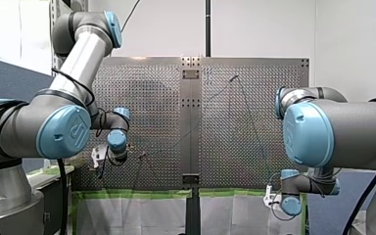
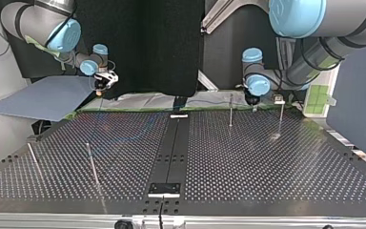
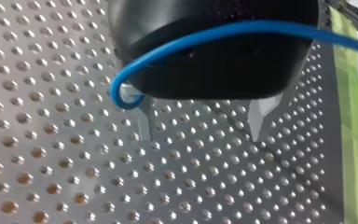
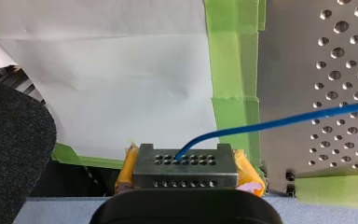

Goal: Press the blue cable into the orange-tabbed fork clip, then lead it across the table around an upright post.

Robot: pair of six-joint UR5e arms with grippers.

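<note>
The blue cable point(image 4: 279, 122) runs out from between my right gripper's point(image 4: 186, 163) yellow-padded fingers, which are shut on its end, off the table's edge over white paper. It goes on across the perforated table point(image 4: 335, 56). In the left wrist view the same cable point(image 3: 121, 91) loops across the black body of my left gripper point(image 3: 200, 135) and curls beside one metal finger point(image 3: 143, 122). That gripper is open, with only bare plate between its fingers. I cannot pick out the orange-tabbed clip. Thin upright posts point(image 2: 230, 110) point(image 2: 280, 117) stand close to my left gripper point(image 2: 252, 101).
Two more thin posts point(image 2: 93, 164) point(image 2: 32, 160) lean up at the top view's left. A dark centre rail point(image 2: 171, 152) splits the table. Green tape point(image 4: 233, 79) and white paper point(image 4: 102, 74) line the edge near my right gripper point(image 2: 101, 87).
</note>
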